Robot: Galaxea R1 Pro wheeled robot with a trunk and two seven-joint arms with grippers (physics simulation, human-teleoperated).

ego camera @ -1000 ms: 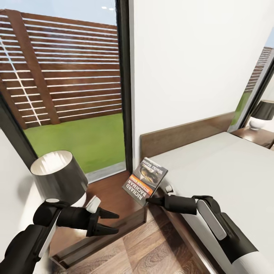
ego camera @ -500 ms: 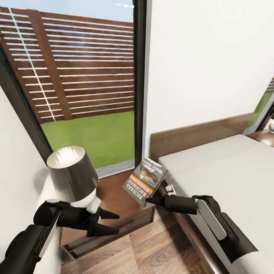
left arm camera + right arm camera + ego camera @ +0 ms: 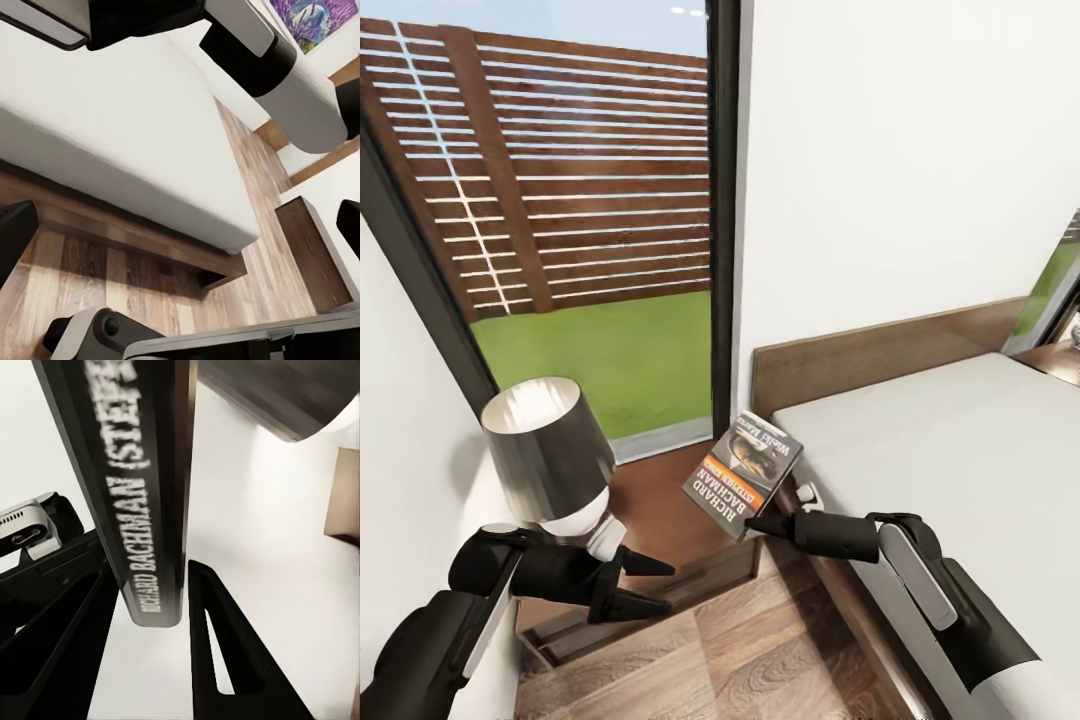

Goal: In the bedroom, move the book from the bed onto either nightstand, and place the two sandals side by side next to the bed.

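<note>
The right gripper (image 3: 758,523) is pinching the book (image 3: 742,474) by its lower corner, jaws clamped on it, and is holding it in the air, tilted, above the gap between the bed (image 3: 960,450) and the nightstand (image 3: 660,510). In the right wrist view the book's spine (image 3: 139,495) is sitting between the two fingers (image 3: 217,652), with only its end caught — a shallow hold, as far as I can judge.

The left gripper (image 3: 635,583) is hanging with its jaws apart and nothing in them, just in front of the lamp (image 3: 550,460) that is standing on the nightstand's left part.

The book is not yet resting on anything, so the placing step is under way.

What could go wrong from here:
- The book is being held by one corner, so it may swing or slip out during the lowering and drop to the floor (image 3: 760,660) between bed and nightstand.
- The free wood is lying between the lamp and the bed's headboard (image 3: 880,350) — a release too near the front edge could leave the book overhanging and tipping off.
- The left arm is sitting close to the lamp; a careless move there could knock it over.

The sandals are not being handled at this moment.
</note>
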